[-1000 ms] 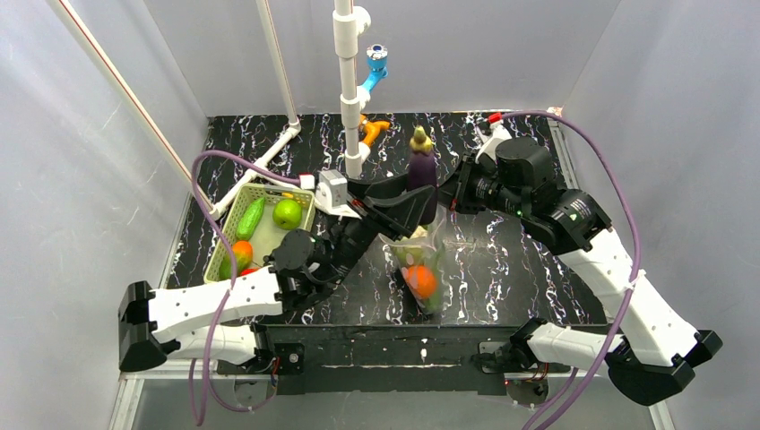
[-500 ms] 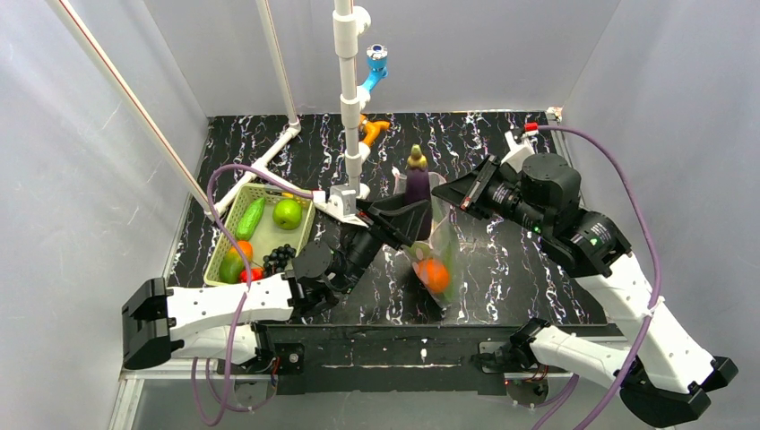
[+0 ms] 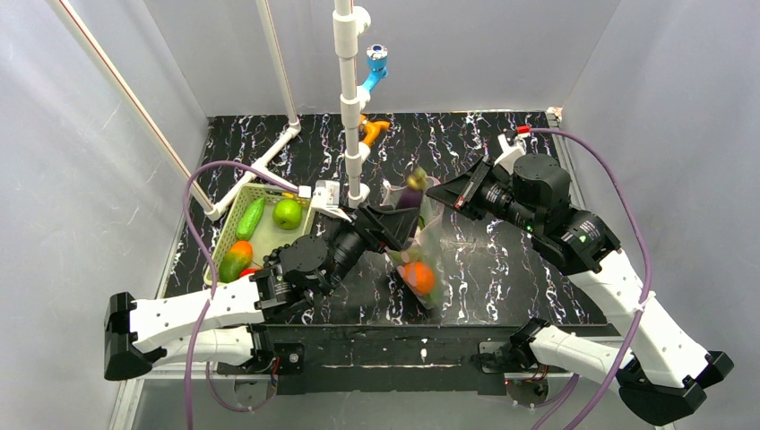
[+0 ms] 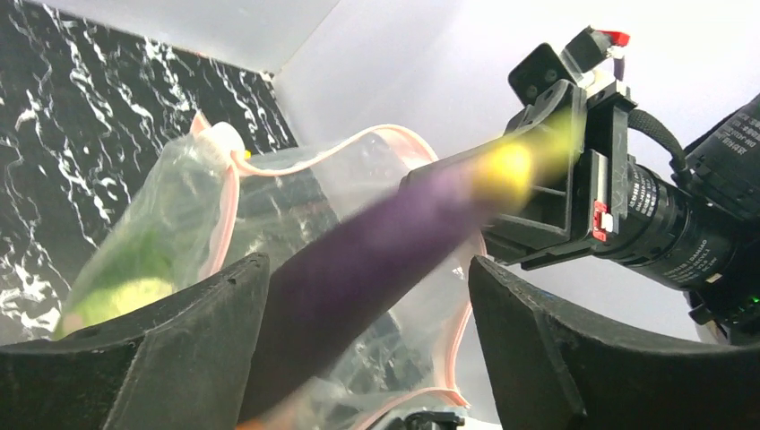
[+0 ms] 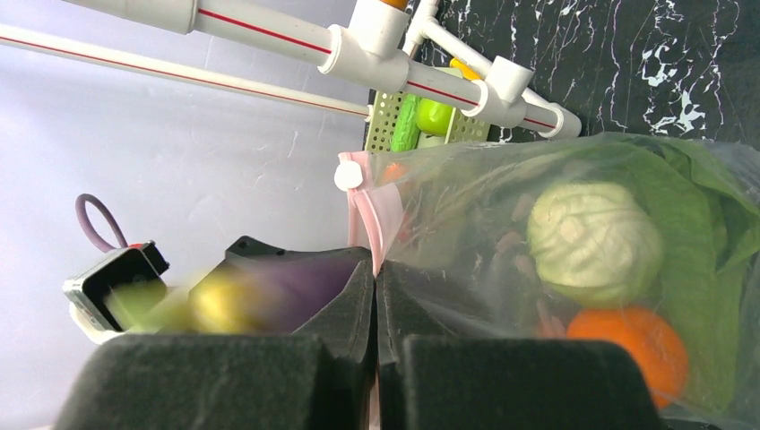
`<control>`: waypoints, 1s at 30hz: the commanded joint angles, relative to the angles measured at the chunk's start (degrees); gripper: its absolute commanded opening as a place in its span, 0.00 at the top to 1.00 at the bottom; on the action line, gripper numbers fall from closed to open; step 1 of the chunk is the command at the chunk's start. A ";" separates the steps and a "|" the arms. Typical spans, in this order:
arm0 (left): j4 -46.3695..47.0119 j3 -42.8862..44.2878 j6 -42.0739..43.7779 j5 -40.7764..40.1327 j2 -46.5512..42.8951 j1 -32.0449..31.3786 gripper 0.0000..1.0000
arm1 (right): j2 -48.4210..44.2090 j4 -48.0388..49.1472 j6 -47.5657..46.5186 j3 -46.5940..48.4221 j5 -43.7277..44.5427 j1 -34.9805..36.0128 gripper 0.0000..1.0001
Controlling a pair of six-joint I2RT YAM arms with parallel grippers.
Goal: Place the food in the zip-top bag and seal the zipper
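The clear zip-top bag hangs upright, its mouth open. My right gripper is shut on the pink zipper strip at the rim. Inside the bag are an orange ball and a pale green round fruit. A purple eggplant piece, blurred by motion, points down into the bag mouth. My left gripper is open, its jaws wide apart on either side of the eggplant, whose lower part lies against one finger.
A pale green basket at left holds a cucumber, a green fruit and a mango. A white pipe stand rises behind the bag, with a small orange stick at its base.
The eggplant has dropped from upright above the bag into its mouth. My left gripper has let it go and moved down. My right gripper still holds the rim.
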 commanded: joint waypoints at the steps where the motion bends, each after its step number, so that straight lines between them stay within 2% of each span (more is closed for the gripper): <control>1: -6.62 1.77 -3.36 0.85 -1.68 -0.21 0.14 | -0.62 6.56 0.26 1.13 0.66 0.03 0.99; 4: -4.81 1.46 -1.15 3.69 -1.82 -0.18 0.10 | 0.04 6.13 -0.38 1.77 0.54 -0.02 0.99; 8: -8.73 3.33 1.02 4.54 -2.68 -0.20 0.09 | 0.32 5.84 -1.29 1.90 -0.03 -0.04 0.99; 11: -12.43 6.29 9.80 8.66 -3.07 -0.20 0.09 | 0.52 5.67 -2.72 2.16 -1.15 -0.11 0.99; 13: -20.10 10.94 14.12 10.46 -2.42 -0.16 0.09 | 0.73 5.32 -4.18 2.64 -2.52 -0.15 0.99; 15: -29.62 16.54 17.59 12.86 -0.89 -0.16 0.14 | 1.15 5.04 -6.35 3.31 -4.62 -0.11 0.99; 17: -39.21 21.70 22.15 16.40 0.76 -0.19 0.26 | 2.11 4.42 -10.07 4.44 -8.30 -0.19 0.99; 21: -51.55 29.33 29.56 18.07 3.04 -0.13 0.39 | 5.38 -2.62 -19.65 9.95 -14.58 -0.53 0.99; 24: -54.25 31.43 35.18 22.47 3.57 0.07 0.41 | 8.07 -10.58 -27.69 15.13 -19.38 -0.98 0.99; 27: -57.49 33.70 39.96 29.32 6.67 0.15 0.38 | 10.03 -14.57 -34.15 17.06 -24.74 -1.25 0.99; 30: -58.17 34.18 43.59 30.17 11.11 0.16 0.40 | 10.93 -15.49 -38.62 16.56 -27.56 -1.76 0.99</control>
